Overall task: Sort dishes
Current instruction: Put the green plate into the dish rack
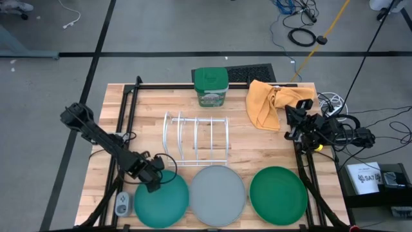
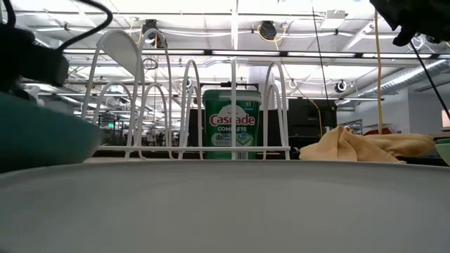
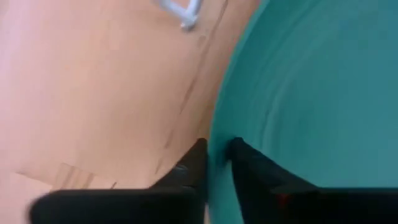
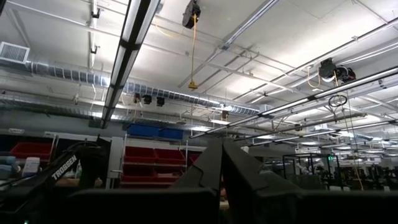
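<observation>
Three round plates lie in a row along the table's near edge: a teal plate at the left, a light grey plate in the middle, a green plate at the right. My left gripper is at the teal plate's far left rim, shut on it. My right gripper waits at the table's right side, pointing up at the ceiling, fingers shut. A white wire rack stands behind the plates. My left gripper pinches the teal plate's rim at its far left edge between the two fingers, one finger on the outer side toward the wood, one inside on the plate's face. The fingers come slanting down from the left. In the low view that side of the plate looks raised.
A green Cascade tub stands at the far edge behind the rack. An orange cloth lies at the far right. A small grey device lies at the near left corner. Bare wood lies left of the rack.
</observation>
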